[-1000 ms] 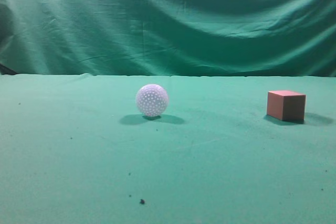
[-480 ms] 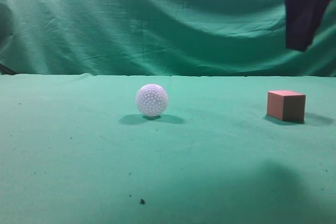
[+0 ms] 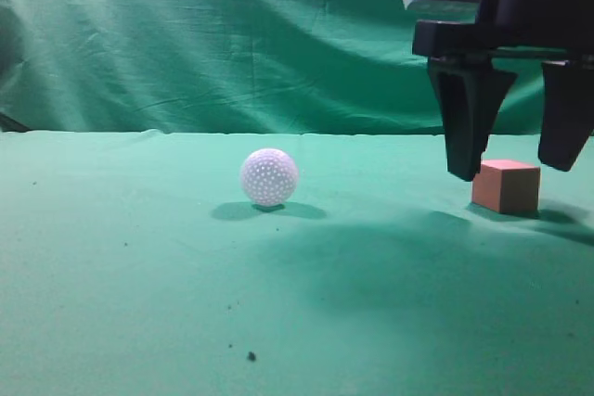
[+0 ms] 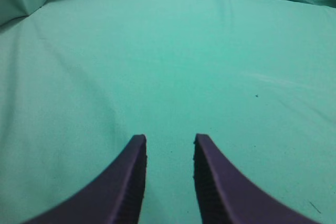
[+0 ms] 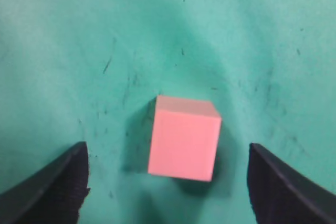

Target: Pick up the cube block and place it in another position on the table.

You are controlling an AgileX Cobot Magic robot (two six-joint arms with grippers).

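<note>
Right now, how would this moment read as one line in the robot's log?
phase: approach | right gripper: open, above cube block, not touching | cube block: on table | left gripper: open, empty | white dimpled ball: untouched

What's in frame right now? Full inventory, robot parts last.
cube block: 1, reddish-pink, on the table at the right of the exterior view, between the right gripper's open fingers in the right wrist view.
white dimpled ball: 1, white, on the table near the middle, left of the cube block.
table: 1, green cloth with a few dark specks.
green curtain backdrop: 1, wrinkled, behind the table.
left gripper: 1, dark, open, over bare cloth, holding nothing.
right gripper: 1, dark, open wide, fingertips around the level of the cube block's top, not touching it.
</note>
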